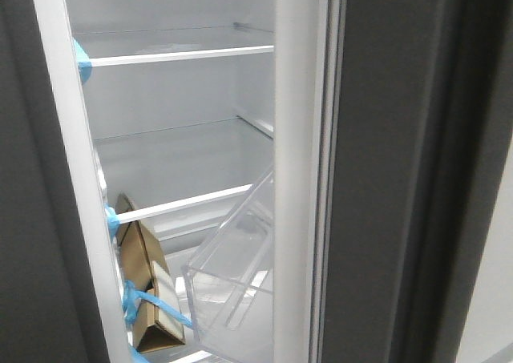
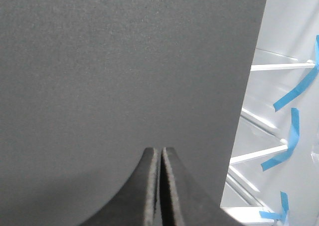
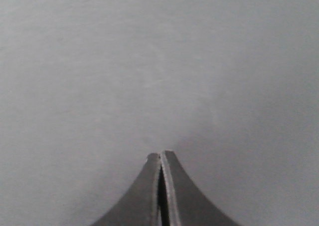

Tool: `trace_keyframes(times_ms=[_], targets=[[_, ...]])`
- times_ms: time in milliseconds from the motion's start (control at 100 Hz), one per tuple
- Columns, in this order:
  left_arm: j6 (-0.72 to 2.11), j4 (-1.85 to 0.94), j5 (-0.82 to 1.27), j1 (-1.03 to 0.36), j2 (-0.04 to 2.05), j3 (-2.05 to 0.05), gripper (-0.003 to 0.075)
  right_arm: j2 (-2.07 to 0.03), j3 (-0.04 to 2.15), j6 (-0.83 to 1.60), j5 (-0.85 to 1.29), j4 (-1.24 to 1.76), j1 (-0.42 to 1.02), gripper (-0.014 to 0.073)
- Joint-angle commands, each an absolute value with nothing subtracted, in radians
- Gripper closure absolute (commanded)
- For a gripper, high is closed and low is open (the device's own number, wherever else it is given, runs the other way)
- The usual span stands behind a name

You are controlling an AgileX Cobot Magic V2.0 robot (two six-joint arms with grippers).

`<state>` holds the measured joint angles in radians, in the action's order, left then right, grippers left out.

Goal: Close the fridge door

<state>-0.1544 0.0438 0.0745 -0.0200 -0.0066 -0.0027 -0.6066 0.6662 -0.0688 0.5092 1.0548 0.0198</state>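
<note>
The fridge door (image 2: 124, 61) is a matte dark grey panel that fills most of the left wrist view, with the lit fridge interior showing past its edge. My left gripper (image 2: 160, 149) is shut and empty, its tips right at the panel; I cannot tell if they touch. In the front view a dark panel (image 1: 20, 219) with a white inner strip (image 1: 76, 187) stands at the left. The fridge is open. My right gripper (image 3: 160, 153) is shut and empty before a plain pale grey surface (image 3: 149, 61). Neither gripper shows in the front view.
At the right of the front view stands another tall dark grey panel (image 1: 385, 179) with white lining (image 1: 295, 179) and a clear bin (image 1: 232, 279). Inside are white shelves (image 1: 184, 56), blue tape (image 2: 294, 91) and a brown carton (image 1: 144, 291).
</note>
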Motion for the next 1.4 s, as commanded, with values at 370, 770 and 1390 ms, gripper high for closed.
trace_keyframes(times_ms=[370,770,1390], targets=[[-0.156,0.037,-0.009,-0.024,-0.029,0.038,0.0740,-0.763,0.841,0.132,0.578,1.088,0.018,0.0665],[-0.156,0.037,-0.009,-0.024,-0.029,0.038,0.0740,-0.953,0.989,0.206,0.595,1.037,0.029,0.0665],[-0.156,0.037,-0.009,-0.024,-0.029,0.038,0.0740,-1.394,1.361,0.206,0.158,0.530,0.421,0.0665]])
